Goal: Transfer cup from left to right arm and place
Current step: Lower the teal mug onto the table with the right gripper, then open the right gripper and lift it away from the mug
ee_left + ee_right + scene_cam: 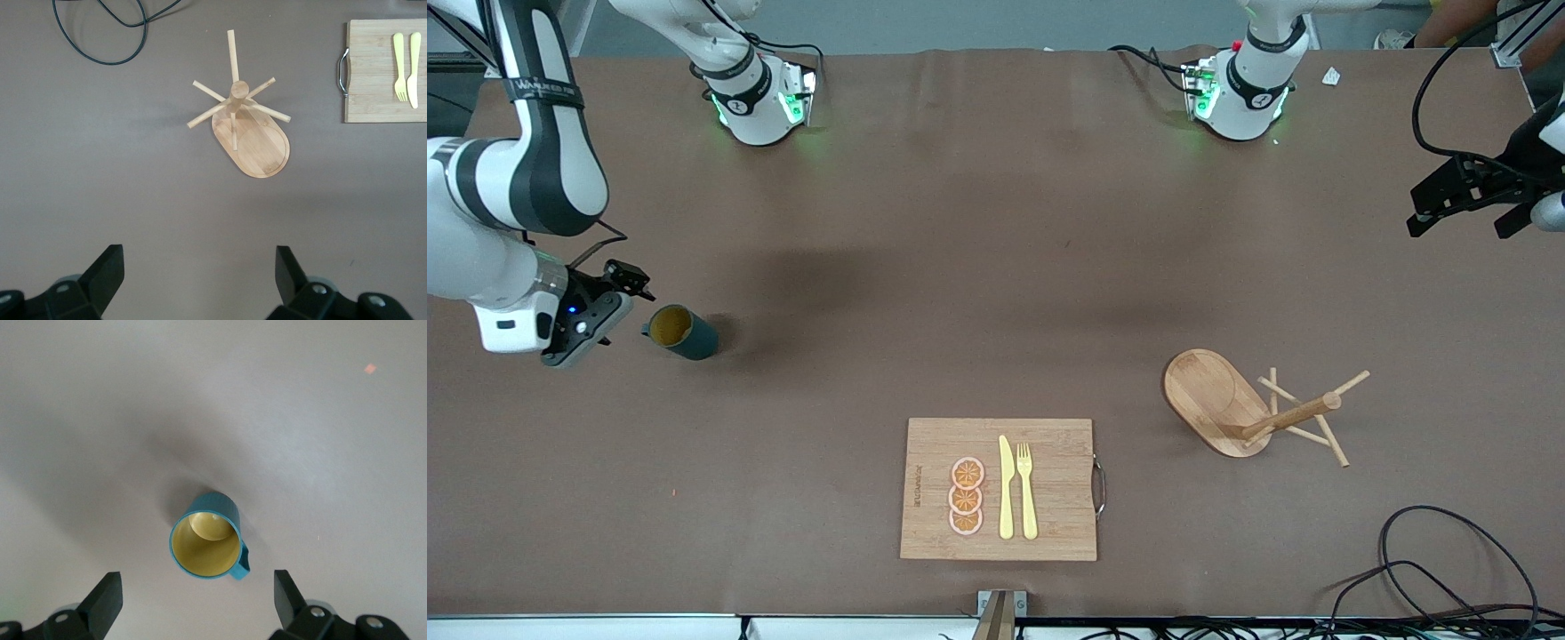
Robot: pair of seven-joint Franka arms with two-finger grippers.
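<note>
Right gripper [618,298] is up over the table near the right arm's end edge, fingers [107,600] spread wide, holding nothing. The cup [682,332] sits on the brown table [925,267] just beside it, apart from both fingers, roughly midway between the robots' edge and the front-camera edge.

Cup: dark teal outside, ochre-yellow inside, nothing in it. In the right wrist view the cup [207,543] shows its open mouth to the camera, with the loop handle [243,563] at the rim. From the front view I can't say for sure if it stands upright or lies tipped; the mouth faces the right gripper and the body runs away from it toward the table's middle.

Bamboo cutting board [1000,489] lies at the middle of the front-camera edge, metal handle [1100,486] on the side toward the left arm's end. On it: three orange slices [966,496] in a row, a yellow knife [1006,487], a yellow fork [1027,489]. Small print runs along the board's edge, not readable.

Wooden peg rack [1258,409] is toward the left arm's end, nothing on its pegs or oval base.

A black cable [1449,569] loops at the front-camera corner on the left arm's end.

Left gripper [1463,203] waits in the air over the left arm's end edge, fingers [107,273] wide apart, holding nothing.
</note>
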